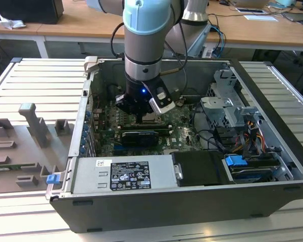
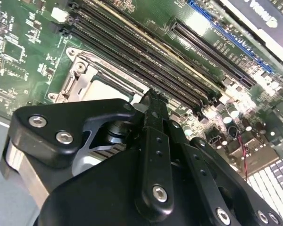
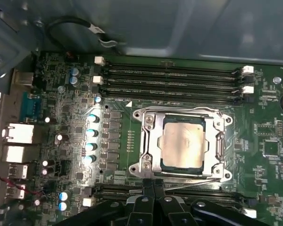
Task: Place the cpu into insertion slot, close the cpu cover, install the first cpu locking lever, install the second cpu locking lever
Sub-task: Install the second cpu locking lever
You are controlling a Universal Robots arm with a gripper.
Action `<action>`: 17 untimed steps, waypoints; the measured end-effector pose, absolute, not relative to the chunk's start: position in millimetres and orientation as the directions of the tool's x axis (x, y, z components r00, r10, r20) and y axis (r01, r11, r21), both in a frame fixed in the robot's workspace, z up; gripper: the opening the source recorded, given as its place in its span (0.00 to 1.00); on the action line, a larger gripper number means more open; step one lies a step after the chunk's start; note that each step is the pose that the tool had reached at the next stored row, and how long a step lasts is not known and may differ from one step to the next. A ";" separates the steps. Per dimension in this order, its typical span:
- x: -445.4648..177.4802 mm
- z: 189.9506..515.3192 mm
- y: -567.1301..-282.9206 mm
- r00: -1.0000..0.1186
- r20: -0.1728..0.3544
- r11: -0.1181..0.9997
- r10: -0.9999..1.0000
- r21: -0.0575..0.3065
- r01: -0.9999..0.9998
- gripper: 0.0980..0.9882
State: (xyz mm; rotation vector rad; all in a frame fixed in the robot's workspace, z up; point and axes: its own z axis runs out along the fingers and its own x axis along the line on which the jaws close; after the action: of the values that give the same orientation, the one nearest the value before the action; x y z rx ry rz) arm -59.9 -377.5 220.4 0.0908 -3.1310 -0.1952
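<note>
The cpu, a pale metal square, lies in the insertion slot on the green board. The silver cpu cover lies flat around it, framing its top. A thin wire locking lever runs along the socket edge nearest my fingers. My gripper has its two black fingers pressed together at that edge, close to the lever's end. In the second wrist view the fingertip hangs just over the socket's rim beside the cpu. In the exterior view the gripper is low inside the open computer case.
Long black memory slots run on both sides of the socket. A row of capacitors stands beside it. A black card, a power supply and a drive cage crowd the case around the arm.
</note>
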 end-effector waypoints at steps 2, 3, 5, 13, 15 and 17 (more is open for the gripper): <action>-62.5 215.1 -379.8 -0.998 -0.001 0.990 -0.058 0.131 -0.058 0.01; -64.6 214.7 -382.5 -0.998 -0.002 0.988 -0.058 0.146 -0.058 0.01; -67.1 214.6 -385.9 -0.998 -0.003 0.983 -0.058 0.172 -0.058 0.01; -69.9 209.5 -393.4 -0.998 -0.006 0.974 -0.058 0.219 -0.058 0.01; -70.1 207.1 -393.7 -0.998 -0.006 0.972 -0.058 0.227 -0.058 0.01; -70.3 204.0 -394.0 -0.998 -0.007 0.970 -0.058 0.235 -0.058 0.01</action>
State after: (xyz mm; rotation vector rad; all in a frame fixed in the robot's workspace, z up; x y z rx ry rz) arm -70.3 -394.0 204.0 0.0910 -3.1182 -0.3714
